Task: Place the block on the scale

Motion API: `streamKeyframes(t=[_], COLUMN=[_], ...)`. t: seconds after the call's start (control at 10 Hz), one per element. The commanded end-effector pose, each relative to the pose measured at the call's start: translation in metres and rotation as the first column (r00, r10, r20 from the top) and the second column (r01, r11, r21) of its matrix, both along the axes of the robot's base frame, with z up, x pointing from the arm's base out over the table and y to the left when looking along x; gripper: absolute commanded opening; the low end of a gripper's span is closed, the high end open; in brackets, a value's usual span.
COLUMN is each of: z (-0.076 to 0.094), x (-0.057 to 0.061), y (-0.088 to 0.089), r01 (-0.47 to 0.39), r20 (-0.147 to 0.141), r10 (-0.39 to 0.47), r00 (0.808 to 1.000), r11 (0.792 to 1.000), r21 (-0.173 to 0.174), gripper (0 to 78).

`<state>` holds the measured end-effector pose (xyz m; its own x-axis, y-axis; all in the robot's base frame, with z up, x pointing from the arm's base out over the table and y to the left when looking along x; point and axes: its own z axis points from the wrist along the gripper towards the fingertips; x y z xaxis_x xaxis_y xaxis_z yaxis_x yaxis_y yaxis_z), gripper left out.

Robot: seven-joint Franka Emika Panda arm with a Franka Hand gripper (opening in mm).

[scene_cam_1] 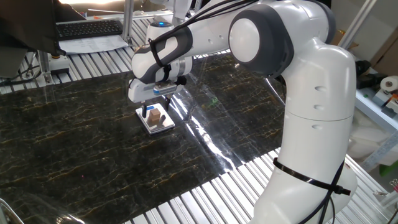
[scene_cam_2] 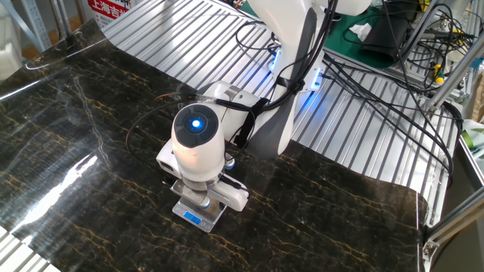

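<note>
— What is seen nearest in the other fixed view?
— The blue display strip of the scale [scene_cam_2: 198, 216] is seen at the front; part of its plate is hidden beneath the gripper, and the block cannot be made out there.

— And in one fixed view?
— The block [scene_cam_1: 156, 116] is seen resting on the scale [scene_cam_1: 157, 123], which lies on the dark marbled desk [scene_cam_1: 74, 149]; the end effector [scene_cam_1: 154, 109] is held directly above it; its fingers are parted, with one dark fingertip beside the block; contact cannot be judged.

— Farther back?
— A keyboard [scene_cam_1: 89, 28] is partly cut off by a frame post.
</note>
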<state>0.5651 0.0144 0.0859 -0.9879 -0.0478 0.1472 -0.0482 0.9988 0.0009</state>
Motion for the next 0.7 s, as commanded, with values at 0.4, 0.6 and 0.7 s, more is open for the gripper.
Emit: streamKeyframes(t=[0.4, 0.6, 0.7], z=[0.053, 0.063, 0.068], x=[0.008, 0.005, 0.003], y=[0.006, 0.004, 0.002], r01=[-0.029, -0.06, -0.08], r20=[0.017, 0.061, 0.086], r10=[0.028, 0.058, 0.077], r00=[0.999, 0.996, 0.993], r11=[0.999, 0.998, 0.996], r21=[0.036, 0.034, 0.029], gripper=[77.4, 77.4, 77.4])
